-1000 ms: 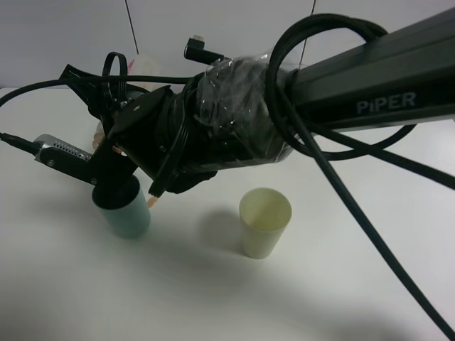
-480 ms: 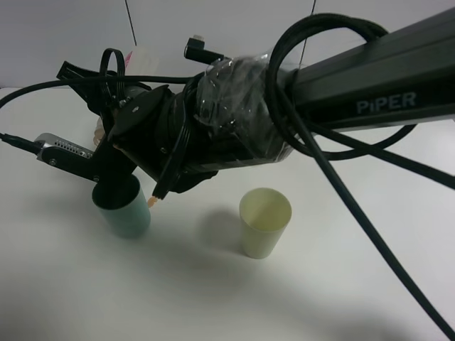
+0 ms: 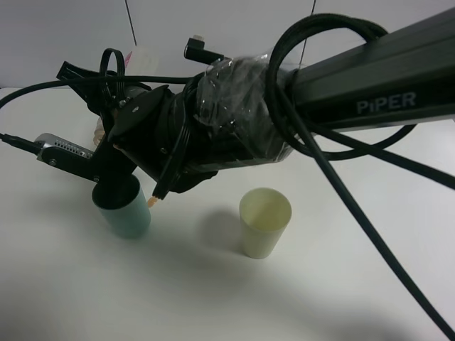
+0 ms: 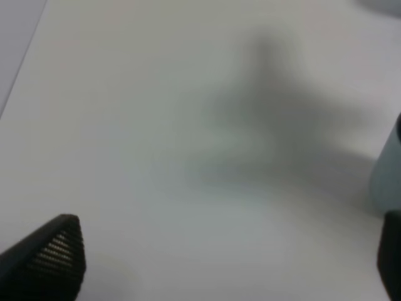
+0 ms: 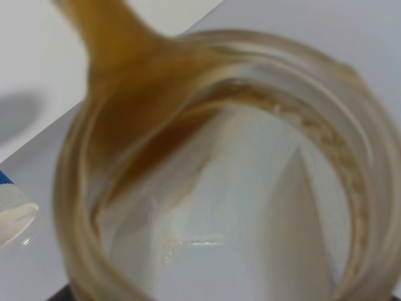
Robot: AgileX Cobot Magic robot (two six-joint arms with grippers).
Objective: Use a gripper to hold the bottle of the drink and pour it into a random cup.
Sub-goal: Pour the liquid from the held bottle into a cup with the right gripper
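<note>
- Over the teal-green cup (image 3: 126, 213), at the left side of the table (image 3: 320, 284), hangs the right gripper (image 3: 112, 160). Its arm reaches across the middle so that the pour happens directly above this cup.
- From the right wrist camera I look straight into the wide mouth of the bottle (image 5: 207, 188). It is tipped far over, and the brown drink (image 5: 119, 69) runs over the lip in a thick tongue. Little remains inside, only a brown film on the wall.
- I judge that the claw is closed around the bottle's body, because the bottle sits fixed before that camera. The fingers themselves are almost hidden.
- Whether the stream lands inside the cup I cannot tell, since the arm covers the mouth in the high view.
- The left gripper (image 4: 225, 254) waits low beside the cup, spread wide with nothing between its fingers.
- The pale yellow-green cup (image 3: 264, 224) stands apart, and a blue-banded paper cup (image 5: 11, 213) shows at one edge of the right wrist view. Neither is touched.
</note>
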